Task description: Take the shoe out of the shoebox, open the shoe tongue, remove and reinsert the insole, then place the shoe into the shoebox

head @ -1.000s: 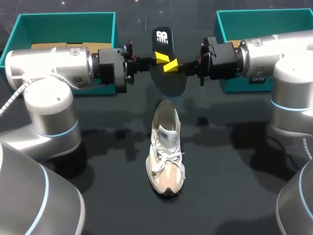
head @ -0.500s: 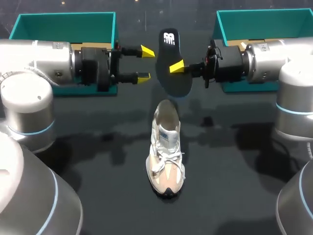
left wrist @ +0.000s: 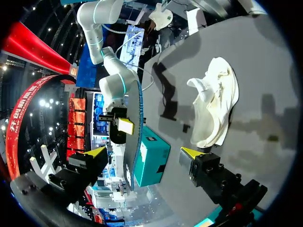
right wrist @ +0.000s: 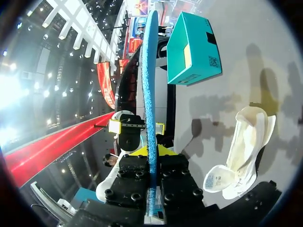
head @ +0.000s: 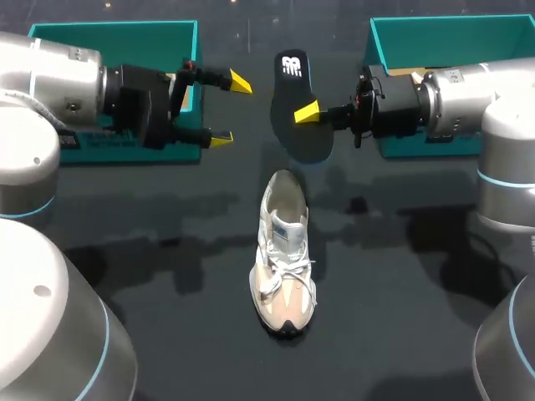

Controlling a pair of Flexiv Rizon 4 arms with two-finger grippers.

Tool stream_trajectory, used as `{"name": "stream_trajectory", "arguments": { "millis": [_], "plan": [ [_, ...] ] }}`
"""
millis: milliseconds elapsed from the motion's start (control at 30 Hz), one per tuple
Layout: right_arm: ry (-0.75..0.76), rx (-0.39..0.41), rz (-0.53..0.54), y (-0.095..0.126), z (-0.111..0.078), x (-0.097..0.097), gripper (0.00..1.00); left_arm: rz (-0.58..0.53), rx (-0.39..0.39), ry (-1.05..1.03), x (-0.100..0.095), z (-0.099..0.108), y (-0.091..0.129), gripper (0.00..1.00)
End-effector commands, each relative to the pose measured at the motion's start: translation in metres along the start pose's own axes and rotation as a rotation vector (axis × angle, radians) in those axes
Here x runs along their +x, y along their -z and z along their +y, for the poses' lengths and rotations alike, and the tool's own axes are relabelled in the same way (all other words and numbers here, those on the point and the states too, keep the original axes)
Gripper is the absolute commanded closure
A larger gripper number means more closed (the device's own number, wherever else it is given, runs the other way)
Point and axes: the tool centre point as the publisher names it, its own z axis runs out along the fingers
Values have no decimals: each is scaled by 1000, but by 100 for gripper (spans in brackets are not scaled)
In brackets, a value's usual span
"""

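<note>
Nearest the robot, on the dark table (head: 401, 326), the shoe (head: 284, 259) stands upright on its sole. It is white and beige, its toe points to 6 o'clock and its heel to 12 o'clock, and the laces are threaded over the tongue. Its mouth gapes at the heel end.

Just beyond the heel, at 12 o'clock from the shoe, the black insole (head: 298, 113) hangs above the table, out of the shoe. It is held roughly flat, with its length running roughly 12 to 6 o'clock and a white mark at its far end.

My right gripper (head: 306, 111) comes in from 3 o'clock and is clenched on the insole's middle. One yellow tip shows on the upper face. In the right wrist view the insole's blue edge runs straight out from between the black fingers, pinched on both sides.

My left gripper (head: 231, 110) sits at 9 o'clock from the insole and apart from it. Its fingers are spread wide with nothing between them. In the left wrist view the insole hangs ahead of those released fingers, touching neither.

Farthest back are the left teal box (head: 109, 32) at 10 o'clock from the shoe and the right teal box (head: 443, 32) at 2 o'clock. Both are open-topped and both are partly hidden behind the arms.
</note>
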Motion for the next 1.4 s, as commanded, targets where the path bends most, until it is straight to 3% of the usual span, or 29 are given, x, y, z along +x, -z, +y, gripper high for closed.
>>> {"name": "stream_trajectory", "arguments": {
  "millis": [33,300,367,1067,1267,1400],
  "plan": [
    [9,-26,-6,1,2,-2,100,122,-66,97,-2,3,-4,0],
    [201,-109,23,3,7,0,100,328,-73,478,23,22,30,0],
    [245,-122,-6,2,10,-1,100,433,-142,554,35,28,31,0],
    [255,-137,-32,1,13,-3,100,433,-142,554,35,28,31,0],
    [286,-155,-7,10,15,-10,100,440,-222,675,47,16,27,0],
    [334,-174,-10,15,12,-13,100,460,-223,769,58,8,22,0]
  ]
}}
